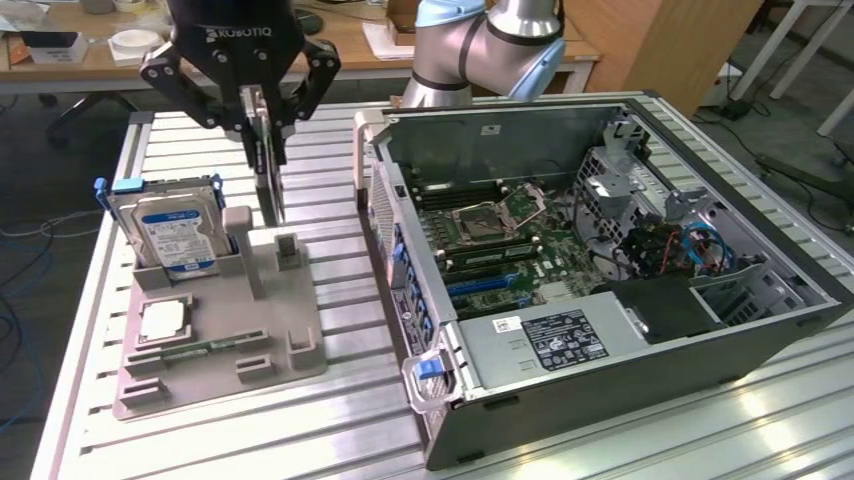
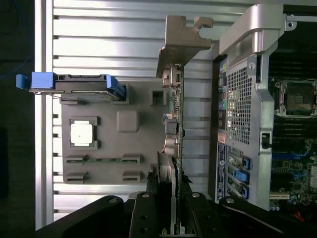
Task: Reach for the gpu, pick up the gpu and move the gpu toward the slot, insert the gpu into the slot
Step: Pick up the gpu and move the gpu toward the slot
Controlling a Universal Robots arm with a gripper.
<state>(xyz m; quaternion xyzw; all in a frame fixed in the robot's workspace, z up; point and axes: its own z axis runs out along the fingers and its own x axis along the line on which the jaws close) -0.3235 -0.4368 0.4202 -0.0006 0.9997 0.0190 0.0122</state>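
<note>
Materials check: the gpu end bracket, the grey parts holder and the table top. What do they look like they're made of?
gpu end bracket: bare sheet metal, dull silver-grey, thin with cut notches.
grey parts holder: matte plastic by the look, possibly printed; uniform grey, no glare.
table top: likely aluminium profile; slotted strips, bright streaky reflections.

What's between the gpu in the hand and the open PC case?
Only bare slatted table. The gpu, clamped in the hand, hangs apart from the case. Exterior and wrist views both show the gap.
</note>
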